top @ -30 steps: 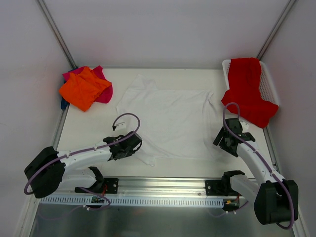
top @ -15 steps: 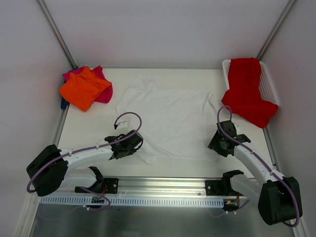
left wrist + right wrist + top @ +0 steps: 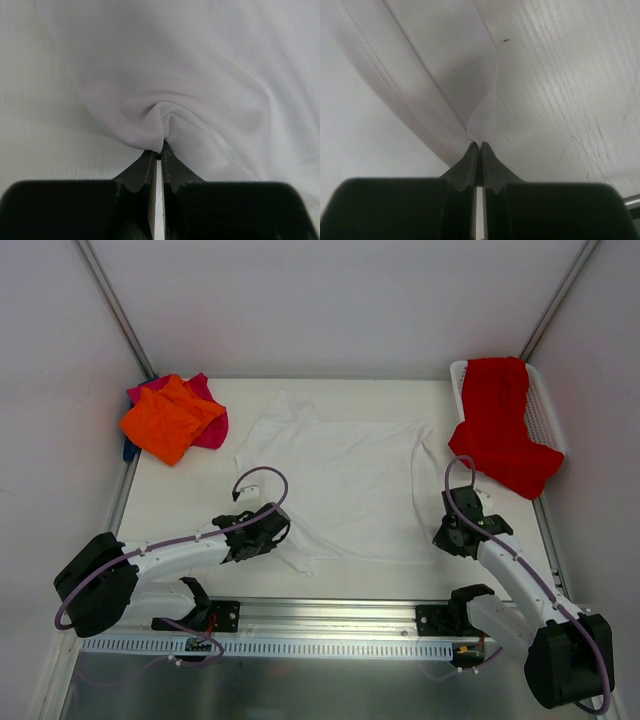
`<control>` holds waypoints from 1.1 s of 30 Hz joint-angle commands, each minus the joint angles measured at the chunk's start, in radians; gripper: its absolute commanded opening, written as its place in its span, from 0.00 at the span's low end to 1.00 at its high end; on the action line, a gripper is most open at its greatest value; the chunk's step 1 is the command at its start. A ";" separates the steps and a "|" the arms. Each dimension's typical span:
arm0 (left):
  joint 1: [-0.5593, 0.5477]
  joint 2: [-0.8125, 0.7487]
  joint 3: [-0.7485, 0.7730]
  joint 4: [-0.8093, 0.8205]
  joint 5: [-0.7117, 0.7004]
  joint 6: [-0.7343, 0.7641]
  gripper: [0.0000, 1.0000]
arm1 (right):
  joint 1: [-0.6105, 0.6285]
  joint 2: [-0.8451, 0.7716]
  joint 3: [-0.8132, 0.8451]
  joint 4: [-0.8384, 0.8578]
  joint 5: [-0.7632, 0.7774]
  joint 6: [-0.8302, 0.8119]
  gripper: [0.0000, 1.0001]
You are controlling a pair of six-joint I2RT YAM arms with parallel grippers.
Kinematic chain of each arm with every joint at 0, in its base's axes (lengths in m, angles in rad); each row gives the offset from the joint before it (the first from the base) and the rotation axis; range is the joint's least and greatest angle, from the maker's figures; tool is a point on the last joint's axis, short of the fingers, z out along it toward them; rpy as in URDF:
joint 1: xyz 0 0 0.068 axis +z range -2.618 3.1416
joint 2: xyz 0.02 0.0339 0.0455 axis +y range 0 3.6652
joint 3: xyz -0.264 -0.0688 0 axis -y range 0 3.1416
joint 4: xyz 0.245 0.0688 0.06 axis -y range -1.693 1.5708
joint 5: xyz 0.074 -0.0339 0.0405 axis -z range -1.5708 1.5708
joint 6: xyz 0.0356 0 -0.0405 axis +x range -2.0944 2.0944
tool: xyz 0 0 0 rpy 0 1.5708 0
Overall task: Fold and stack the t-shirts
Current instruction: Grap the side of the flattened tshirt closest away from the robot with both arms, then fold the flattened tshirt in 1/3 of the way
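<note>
White t-shirt [image 3: 340, 485] lies spread flat in the middle of the table [image 3: 180, 510], its neck toward the left and its hem toward the right; the cloth is a little rumpled along the near edge. The left gripper [image 3: 159, 150] sits at the shirt's near-left corner, jaws pressed together on a small pinch of white fabric that puckers up just above the fingertips; the right gripper [image 3: 479, 146] is at the near-right edge, jaws likewise closed tight on a thin fold of the same shirt, which rises in a ridge from the tips. At the far-left corner an orange shirt [image 3: 168, 418] lies bunched on top of a magenta-pink shirt [image 3: 208, 425]; at the far right a red shirt [image 3: 498, 425] drapes over the front rim of a white mesh basket [image 3: 543, 415] and hangs down onto the table.
</note>
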 commanded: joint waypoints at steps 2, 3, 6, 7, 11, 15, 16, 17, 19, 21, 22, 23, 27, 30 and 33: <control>0.010 -0.022 0.027 -0.018 0.026 0.022 0.00 | 0.004 -0.078 0.056 -0.094 0.082 0.019 0.00; 0.012 -0.046 0.031 -0.021 0.022 0.027 0.00 | 0.005 -0.103 0.067 -0.120 0.094 0.028 0.01; 0.022 -0.113 0.037 -0.031 0.008 0.045 0.00 | 0.005 -0.145 0.085 -0.146 0.117 0.048 0.01; 0.028 -0.131 0.042 -0.031 0.002 0.056 0.00 | 0.005 -0.168 0.091 -0.151 0.119 0.050 0.01; 0.065 -0.169 0.079 -0.042 -0.003 0.112 0.00 | 0.004 -0.179 0.125 -0.182 0.148 0.054 0.01; 0.090 -0.163 0.126 -0.057 -0.006 0.145 0.00 | 0.005 -0.164 0.147 -0.209 0.175 0.053 0.00; 0.097 -0.160 0.143 -0.064 -0.006 0.152 0.00 | 0.004 -0.162 0.150 -0.211 0.180 0.053 0.01; 0.101 -0.160 0.151 -0.065 -0.012 0.157 0.00 | 0.002 -0.160 0.151 -0.212 0.191 0.053 0.00; 0.116 -0.160 0.177 -0.068 -0.016 0.174 0.00 | 0.001 -0.160 0.157 -0.212 0.217 0.053 0.01; 0.130 -0.154 0.204 -0.070 -0.023 0.197 0.00 | -0.004 -0.151 0.174 -0.212 0.234 0.047 0.00; 0.146 -0.149 0.215 -0.070 -0.024 0.205 0.00 | -0.010 -0.145 0.191 -0.211 0.257 0.041 0.01; 0.156 -0.148 0.238 -0.068 -0.023 0.220 0.00 | -0.013 -0.128 0.200 -0.211 0.267 0.034 0.00; 0.214 -0.115 0.296 -0.068 0.002 0.257 0.00 | -0.045 -0.079 0.246 -0.194 0.283 -0.002 0.01; 0.255 -0.079 0.347 -0.065 0.017 0.286 0.00 | -0.068 -0.049 0.278 -0.163 0.281 -0.030 0.01; 0.294 -0.033 0.399 -0.064 0.033 0.309 0.00 | -0.080 0.002 0.312 -0.133 0.280 -0.050 0.01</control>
